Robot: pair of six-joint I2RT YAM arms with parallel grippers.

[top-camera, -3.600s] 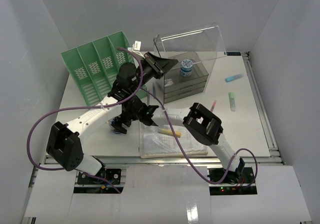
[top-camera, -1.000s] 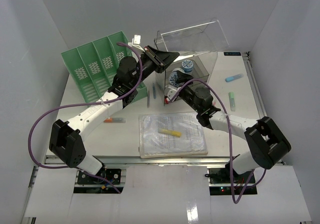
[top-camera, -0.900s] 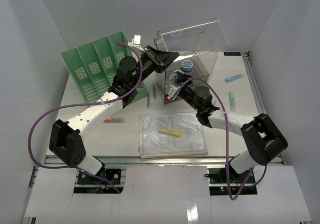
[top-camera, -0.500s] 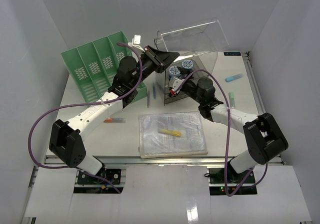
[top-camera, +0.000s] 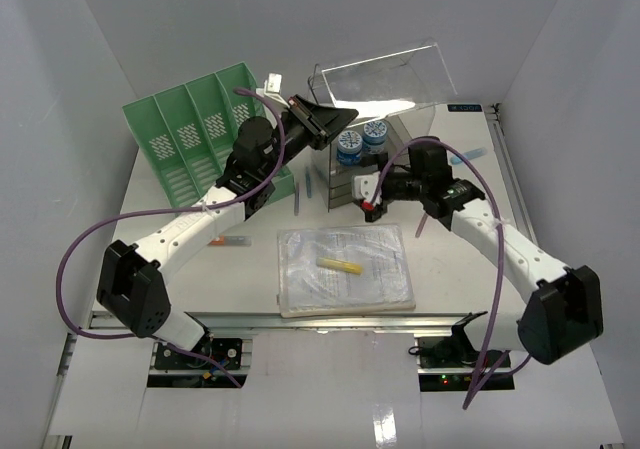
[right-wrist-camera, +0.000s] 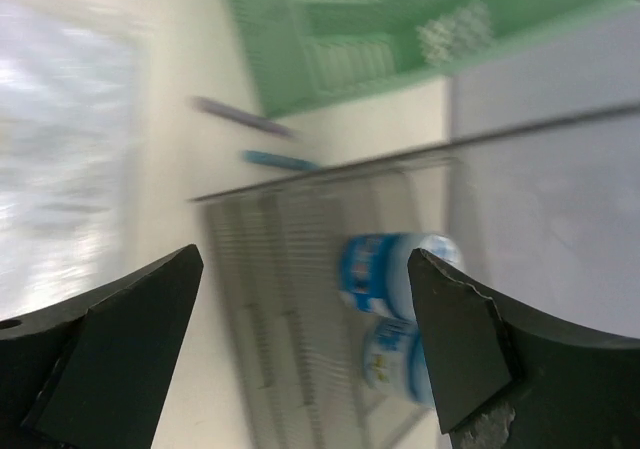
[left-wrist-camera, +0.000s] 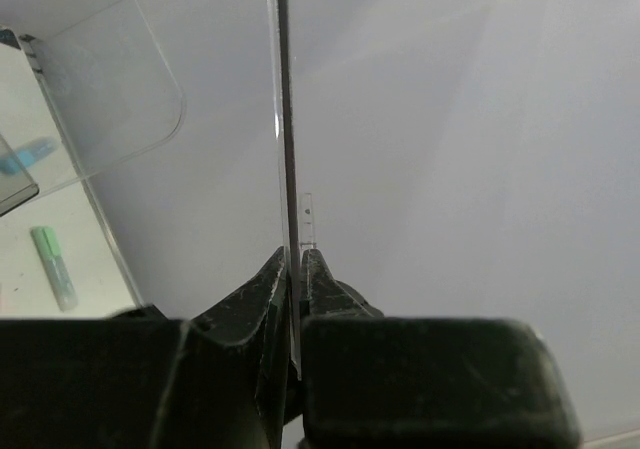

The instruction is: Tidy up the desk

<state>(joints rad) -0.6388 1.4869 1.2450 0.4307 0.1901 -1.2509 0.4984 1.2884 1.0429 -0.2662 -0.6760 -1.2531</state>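
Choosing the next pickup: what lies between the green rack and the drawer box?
A purple pen and a blue pen on the desk, in the top view.

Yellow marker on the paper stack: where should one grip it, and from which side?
Probably its middle, from straight above: the yellow marker lies flat on the paper stack, nearly left to right, so jaws close across its narrow width.

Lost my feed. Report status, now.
Left gripper shut on lid, propping it open. Right gripper open, empty, short of box. Two bottles in box. Desk not done: papers, pens loose.
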